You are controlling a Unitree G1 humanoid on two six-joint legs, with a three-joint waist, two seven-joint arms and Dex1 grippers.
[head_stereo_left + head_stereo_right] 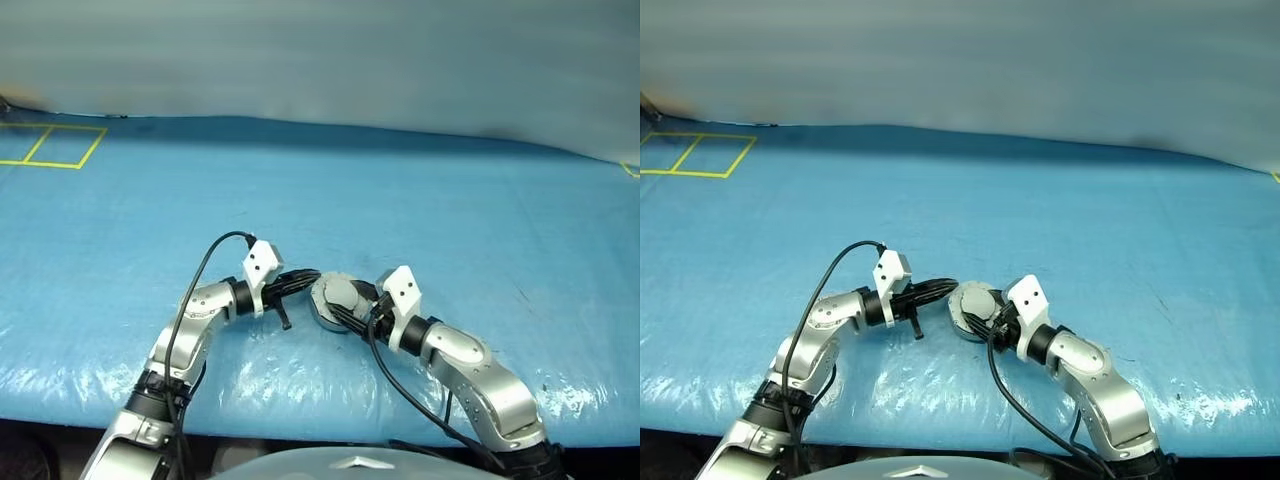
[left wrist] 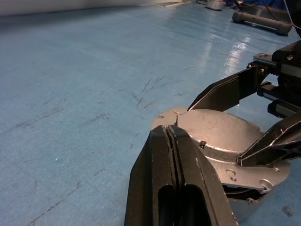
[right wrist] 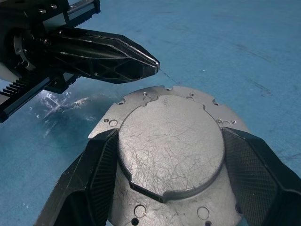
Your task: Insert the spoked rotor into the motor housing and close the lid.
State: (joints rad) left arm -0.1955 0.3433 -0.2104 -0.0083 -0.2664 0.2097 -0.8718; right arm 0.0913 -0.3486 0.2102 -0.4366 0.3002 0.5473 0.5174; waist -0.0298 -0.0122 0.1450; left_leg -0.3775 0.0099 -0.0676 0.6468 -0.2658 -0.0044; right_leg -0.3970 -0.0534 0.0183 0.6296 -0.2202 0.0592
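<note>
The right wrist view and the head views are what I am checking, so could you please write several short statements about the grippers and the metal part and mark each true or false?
1. The right gripper clasps the round silver motor housing between its two fingers. True.
2. The left gripper is wide open. False: its fingers are pressed together.
3. The left gripper's tip is beside the housing's rim. True.
4. The housing's plain scratched silver face shows in the right wrist view. True.
5. The surface below is red. False: it is blue.
6. A person's hand holds the housing. False: the right gripper holds it.
</note>
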